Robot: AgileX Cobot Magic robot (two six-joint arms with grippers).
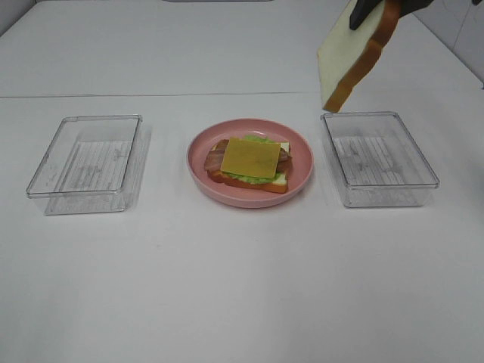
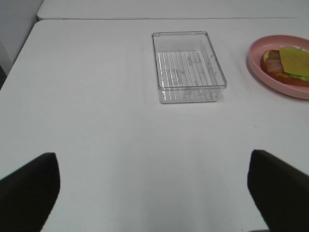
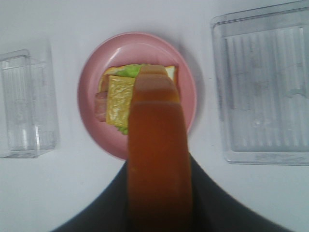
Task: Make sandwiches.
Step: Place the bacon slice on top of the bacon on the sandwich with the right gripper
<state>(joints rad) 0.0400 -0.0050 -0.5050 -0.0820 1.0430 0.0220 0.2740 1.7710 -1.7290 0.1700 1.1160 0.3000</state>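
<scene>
White worktop (image 1: 242, 287) carries everything.

Two clear boxes on it. One box (image 1: 380, 157) sits directly below the right hand. The other box (image 1: 87, 162) lies well away from that hand, past the plate; it is ahead of the left hand and empty.

Pink plate (image 1: 301, 151) sits between the boxes, below the right hand and toward the left arm's side of it.

On the plate: open sandwich (image 1: 249, 162). Bottom bread, lettuce, bacon, cheese square uppermost. No top slice on it.

Right hand (image 1: 378, 9): raised high over the worktop, at the upper edge of the high view, mostly cut off. Jaws are clamped on a bread slice (image 1: 354, 53) at its upper end. The slice hangs tilted, white face toward the plate, crust edge outward, lower corner over the far rim of the box beneath. Clear of box and plate. In the wrist view the crust (image 3: 158, 159) runs out from the hand with the plate behind it.

Left hand (image 2: 154, 193): high over bare worktop, jaws spread wide, nothing between them. Both dark fingers (image 2: 29, 188) show at the frame corners.
</scene>
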